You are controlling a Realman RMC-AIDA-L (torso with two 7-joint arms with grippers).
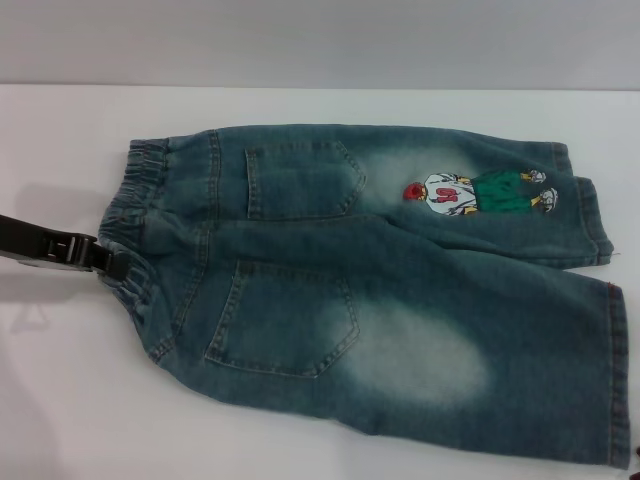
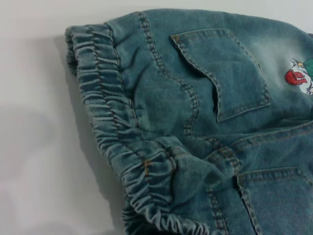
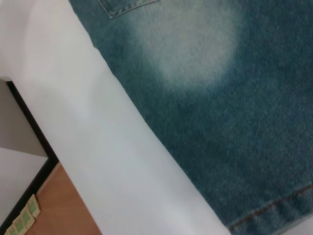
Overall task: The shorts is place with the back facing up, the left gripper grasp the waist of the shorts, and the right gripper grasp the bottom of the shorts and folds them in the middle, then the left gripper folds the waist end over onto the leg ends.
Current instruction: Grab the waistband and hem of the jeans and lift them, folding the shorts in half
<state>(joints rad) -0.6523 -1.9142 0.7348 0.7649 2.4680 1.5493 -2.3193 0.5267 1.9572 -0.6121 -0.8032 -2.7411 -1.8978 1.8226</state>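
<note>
1. Left jaws (image 1: 120, 266): they come in from the desk's left edge to the ruffled waist (image 2: 117, 147) of the shorts (image 1: 400, 300). The tips sit against or in the elastic band; I cannot tell whether they are closed on it or only touching.
2. Right jaws: only their tips show, at the head view's lower right edge. My right wrist camera looks down on the nearer leg beside the desk's front edge, so I cannot tell their gape or hold.
3. Shorts: back up, flat on the white desk (image 1: 60, 400), waist toward the left edge, leg ends (image 1: 615, 380) toward the right edge. Two back pockets and a cartoon patch (image 1: 478, 192) on the far leg show.
4. Risk, waist: the band is bunched and thick. A shallow bite may catch one layer only, and the fold would drag unevenly.
5. Risk, hems: the near leg hem reaches almost to the desk's front right corner. A pull that way could slide cloth over the edge.
6. Risk, far leg: its hem is already turned and creased, and could fold crooked.
7. Room: bare desk lies along the left edge, the far edge and the front left corner. There is little at the right edge.
</note>
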